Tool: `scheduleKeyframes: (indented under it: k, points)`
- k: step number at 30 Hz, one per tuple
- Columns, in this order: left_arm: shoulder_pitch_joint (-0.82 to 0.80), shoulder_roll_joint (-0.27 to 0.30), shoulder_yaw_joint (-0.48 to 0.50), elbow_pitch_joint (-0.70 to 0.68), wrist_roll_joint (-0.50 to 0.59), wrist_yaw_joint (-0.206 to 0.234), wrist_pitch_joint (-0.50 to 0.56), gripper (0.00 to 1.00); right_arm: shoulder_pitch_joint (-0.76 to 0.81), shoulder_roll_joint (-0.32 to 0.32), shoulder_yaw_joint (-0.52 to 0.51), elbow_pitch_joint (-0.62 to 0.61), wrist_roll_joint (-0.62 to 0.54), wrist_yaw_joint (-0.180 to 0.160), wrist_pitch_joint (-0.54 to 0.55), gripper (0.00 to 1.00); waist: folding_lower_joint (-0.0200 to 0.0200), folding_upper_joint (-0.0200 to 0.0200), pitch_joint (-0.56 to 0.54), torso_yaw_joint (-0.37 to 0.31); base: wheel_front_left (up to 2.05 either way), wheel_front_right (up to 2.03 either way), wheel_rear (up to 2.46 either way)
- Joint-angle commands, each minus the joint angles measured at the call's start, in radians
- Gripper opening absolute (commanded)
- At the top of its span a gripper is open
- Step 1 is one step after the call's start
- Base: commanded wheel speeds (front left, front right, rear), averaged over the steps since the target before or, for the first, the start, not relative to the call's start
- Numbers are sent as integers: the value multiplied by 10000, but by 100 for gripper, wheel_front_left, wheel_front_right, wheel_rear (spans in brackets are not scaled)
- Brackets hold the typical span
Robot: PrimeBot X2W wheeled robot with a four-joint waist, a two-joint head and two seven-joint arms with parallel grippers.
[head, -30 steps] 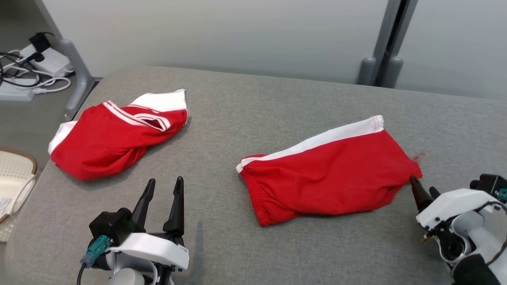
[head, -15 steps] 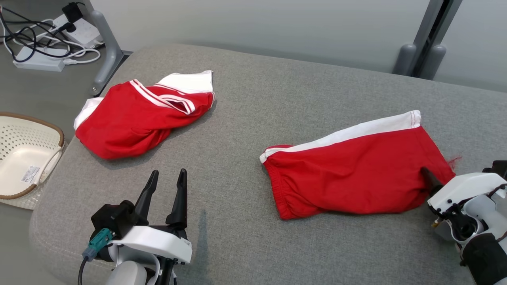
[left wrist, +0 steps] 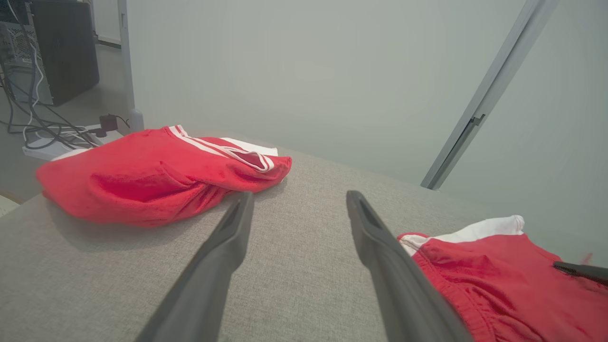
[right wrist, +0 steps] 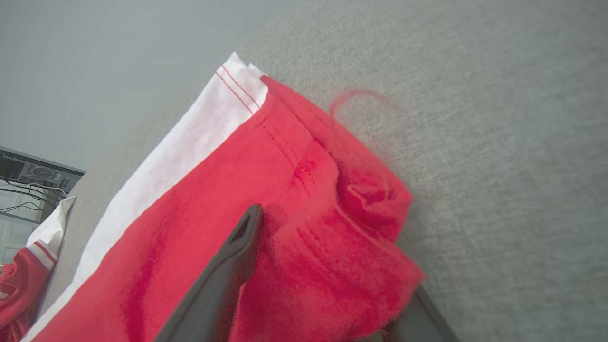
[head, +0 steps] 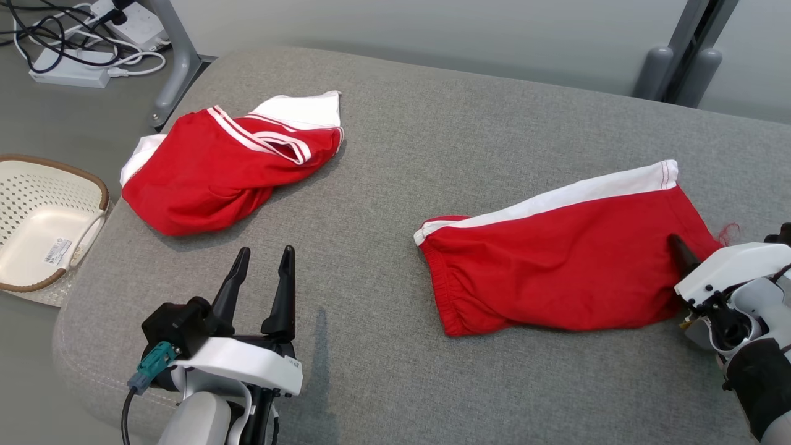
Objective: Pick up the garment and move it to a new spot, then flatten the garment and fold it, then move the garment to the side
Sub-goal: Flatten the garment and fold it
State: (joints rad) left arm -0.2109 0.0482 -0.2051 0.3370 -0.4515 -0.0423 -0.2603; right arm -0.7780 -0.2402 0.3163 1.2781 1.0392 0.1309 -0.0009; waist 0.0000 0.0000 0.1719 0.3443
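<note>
While the right hand (head: 683, 256) stands with its jaws wide apart across the near right corner of the red shorts (head: 556, 266), one dark finger on top of the cloth and the other seemingly tucked under its edge, nothing is pinched yet, so I take the step in hand to be the pick-up, and on this piece rather than the jersey. The shorts lie near the right edge of the grey cushion (head: 383, 185), white side stripe toward the far edge, elastic waist toward the middle, with a loose red thread (head: 729, 232) trailing off the corner. The red jersey (head: 216, 167), striped trim and white sleeves showing, sits crumpled and untouched by the far left corner. The left hand (head: 266, 253) hovers open and empty over the near left part of the cushion, well apart from both pieces. The next move probably calls for closing firmly on the doubled fabric and lifting (a shallow bite could slip off one layer). The cushion is a plain woven grey with rounded edges; off its left side stand a pale perforated basket (head: 37, 204) and a power strip with tangled cables (head: 68, 59) on the floor, and a pale wall (head: 401, 31) runs behind.
</note>
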Motion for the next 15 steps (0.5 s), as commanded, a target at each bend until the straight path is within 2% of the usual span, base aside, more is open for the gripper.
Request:
scheduleKeyframes:
  k: [1, 2, 15]
  points:
    - [-163, 44, 24, -21, -69, 55, -47, 100, -10, -10, 72, 33, -85, -3, -99, 24, 0, 0, 32, 10, 0, 0, 0]
    - [-171, 44, 28, -12, -83, 66, -47, 100, -33, -22, 109, -40, -116, -3, -204, 0, 0, 0, 44, 12, 0, 0, 0]
    - [-42, 46, 183, 120, -230, 91, -48, 100, 727, -198, 192, -644, 227, -3, -1473, 0, 0, 0, -324, -435, 0, 0, 0]
